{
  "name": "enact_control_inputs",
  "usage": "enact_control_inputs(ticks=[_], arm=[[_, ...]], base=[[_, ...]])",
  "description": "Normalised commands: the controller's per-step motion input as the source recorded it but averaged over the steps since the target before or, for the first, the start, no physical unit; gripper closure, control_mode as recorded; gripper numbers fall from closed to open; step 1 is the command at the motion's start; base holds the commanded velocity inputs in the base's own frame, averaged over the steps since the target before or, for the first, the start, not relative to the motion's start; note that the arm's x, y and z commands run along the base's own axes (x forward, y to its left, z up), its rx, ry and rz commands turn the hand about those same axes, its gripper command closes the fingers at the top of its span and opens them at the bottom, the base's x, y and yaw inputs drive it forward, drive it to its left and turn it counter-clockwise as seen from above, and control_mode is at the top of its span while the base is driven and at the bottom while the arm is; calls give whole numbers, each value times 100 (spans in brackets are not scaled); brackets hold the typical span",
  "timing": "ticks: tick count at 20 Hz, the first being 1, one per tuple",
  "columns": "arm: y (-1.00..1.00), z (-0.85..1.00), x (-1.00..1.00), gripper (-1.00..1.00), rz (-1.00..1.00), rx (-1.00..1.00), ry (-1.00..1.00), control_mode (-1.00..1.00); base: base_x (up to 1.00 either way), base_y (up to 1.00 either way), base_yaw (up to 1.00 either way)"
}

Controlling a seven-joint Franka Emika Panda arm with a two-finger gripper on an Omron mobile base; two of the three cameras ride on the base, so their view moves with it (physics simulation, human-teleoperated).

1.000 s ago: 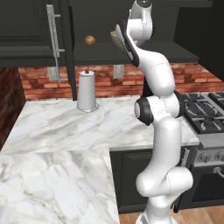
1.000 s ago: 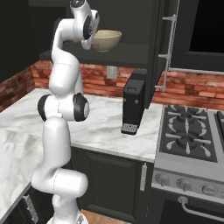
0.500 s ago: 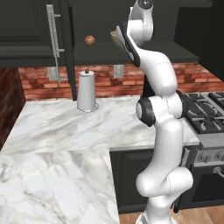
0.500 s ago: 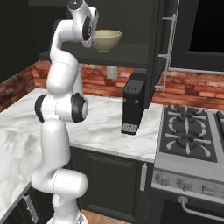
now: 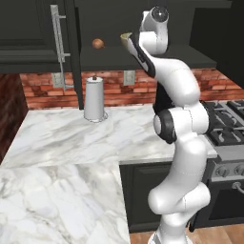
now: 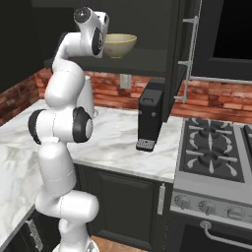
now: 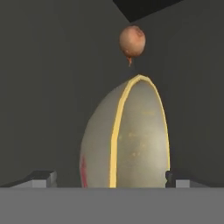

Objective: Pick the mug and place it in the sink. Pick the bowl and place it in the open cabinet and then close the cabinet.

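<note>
From left: a small brown ball [image 5: 97, 44], then the bowl [image 6: 119, 45] resting on the open cabinet's shelf [image 6: 142, 59]. The jaws stand wide apart, flanking the bowl. Release looks done; next is backing out and swinging the door [image 6: 179, 54] shut.
</note>
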Motion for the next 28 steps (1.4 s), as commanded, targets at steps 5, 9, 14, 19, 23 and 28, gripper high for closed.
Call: enact_control_inputs(ticks=[5,9,14,19,23,28], arm=[[0,1,-18,-100,0,0,-2,-100],[0,33,-47,-100,2,0,-13,-100],[0,30,-52,-100,1,0,-13,-100],[0,5,-57,-100,0,0,-2,-100],[0,14,-90,-100,0,0,0,-100],[9,48,-100,-100,0,0,3,-100]], base=[[0,0,0],[0,0,0],[0,0,0],[0,0,0],[0,0,0],[0,0,0]])
